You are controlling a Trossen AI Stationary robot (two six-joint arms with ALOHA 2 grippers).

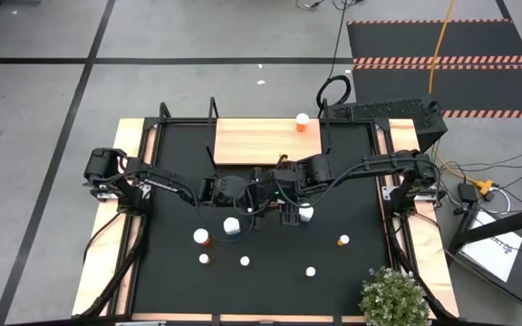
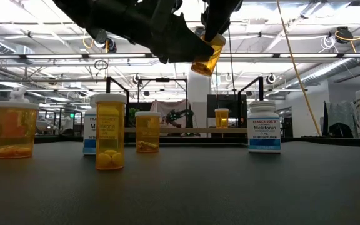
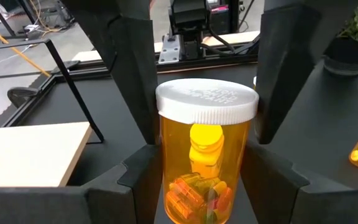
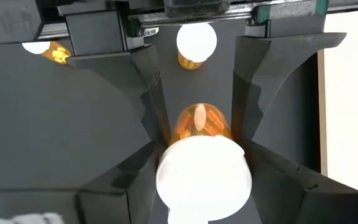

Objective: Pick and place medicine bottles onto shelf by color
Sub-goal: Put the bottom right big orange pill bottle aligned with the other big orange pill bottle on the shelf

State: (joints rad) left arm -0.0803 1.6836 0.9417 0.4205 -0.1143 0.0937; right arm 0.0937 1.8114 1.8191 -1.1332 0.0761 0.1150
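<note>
Orange bottle, low view: seen lifted clear of the table, tilted, in front of the shelf and above its board. It is clamped among dark gripper parts. Other bottles are seen standing on the table, nearer than the shelf.

High view: left gripper and right gripper are met just in front of the shelf's front edge, at its middle. The held bottle is covered by them. One small bottle is set on the shelf's far right part.

Left wrist view: the bottle's orange body is pinched by the left fingers, white cap uppermost, shelf corner to one side.

Right wrist view: the cap is gripped at its sides by the right fingers. The bottle is thus held by both pairs at once.
</note>
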